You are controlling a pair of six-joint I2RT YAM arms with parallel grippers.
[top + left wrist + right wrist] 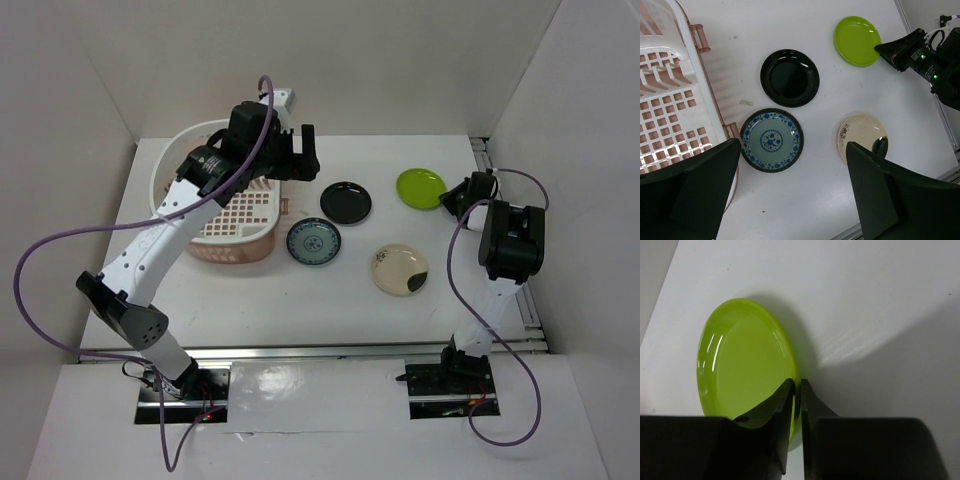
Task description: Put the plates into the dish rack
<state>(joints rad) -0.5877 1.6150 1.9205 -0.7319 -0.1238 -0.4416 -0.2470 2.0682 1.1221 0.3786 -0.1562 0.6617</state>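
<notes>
The lime green plate [420, 187] lies at the far right of the table. My right gripper [452, 198] is shut on its right rim; in the right wrist view the jaws [796, 387] pinch the plate's edge [740, 360]. The glossy black plate [345, 202], the blue-green patterned plate [313, 242] and the cream plate [400, 269] lie flat mid-table. The pale pink dish rack [232, 250] stands at the far left with no plates in it. My left gripper [296, 160] hovers open and empty above the rack's right edge, looking down on the plates [772, 140].
White walls enclose the table on the left, back and right. A metal rail [525, 300] runs along the right edge. The right arm's wrist [920, 55] shows beside the lime plate [856, 40] in the left wrist view.
</notes>
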